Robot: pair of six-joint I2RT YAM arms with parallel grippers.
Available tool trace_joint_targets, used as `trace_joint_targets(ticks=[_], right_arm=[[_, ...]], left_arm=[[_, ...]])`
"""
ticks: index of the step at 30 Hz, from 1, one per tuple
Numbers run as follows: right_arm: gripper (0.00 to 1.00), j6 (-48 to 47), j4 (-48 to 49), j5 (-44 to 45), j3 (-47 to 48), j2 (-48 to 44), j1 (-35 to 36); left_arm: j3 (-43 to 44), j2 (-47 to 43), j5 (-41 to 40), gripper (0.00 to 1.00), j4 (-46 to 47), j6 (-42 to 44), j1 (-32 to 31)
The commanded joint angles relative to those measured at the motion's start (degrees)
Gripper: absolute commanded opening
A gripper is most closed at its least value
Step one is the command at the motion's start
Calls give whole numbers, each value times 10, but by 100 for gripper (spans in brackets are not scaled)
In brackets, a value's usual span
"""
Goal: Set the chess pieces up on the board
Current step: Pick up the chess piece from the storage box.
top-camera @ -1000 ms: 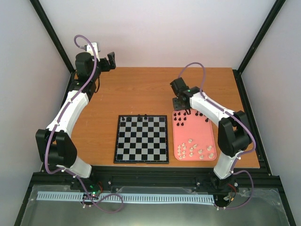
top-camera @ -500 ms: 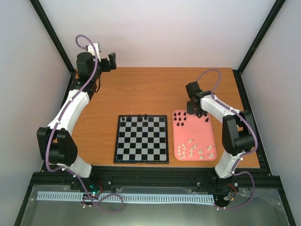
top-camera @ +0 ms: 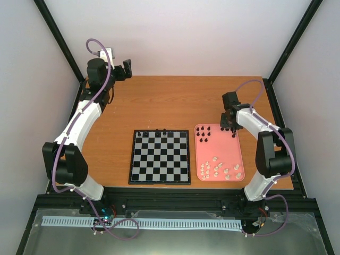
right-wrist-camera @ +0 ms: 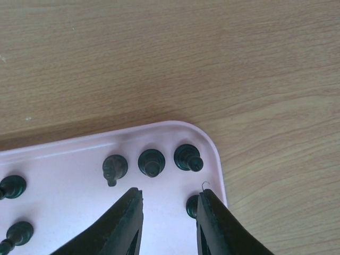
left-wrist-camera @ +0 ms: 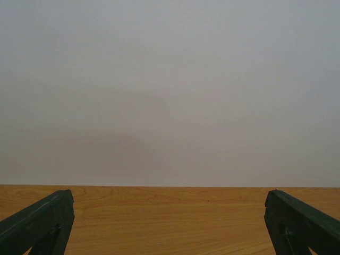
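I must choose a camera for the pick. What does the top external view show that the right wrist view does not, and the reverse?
Only top external: the board, a few black pieces on its far row, the cream pieces, the left gripper. Only right wrist: that the right gripper is open and empty, close to the corner of the pink tray. Both: that tray, other black pieces on it, the right gripper, the wooden table.

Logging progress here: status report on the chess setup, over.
Left gripper open, empty. Right gripper open over pink tray corner, above black pieces. Board mostly bare. Nothing in the way.
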Motion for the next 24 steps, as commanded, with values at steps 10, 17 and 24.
trace_joint_targets(ticks=[10,17,24], right_arm=[[33,-12,26,-18,11,31,-10],[33,-16,30,-21,16,41,-14],[32,-21,33,-30,28,64,-18]], left_arm=[[27,3,5,100,1,1,0],[28,3,4,100,1,2,0],[28,3,2,100,1,3,0]])
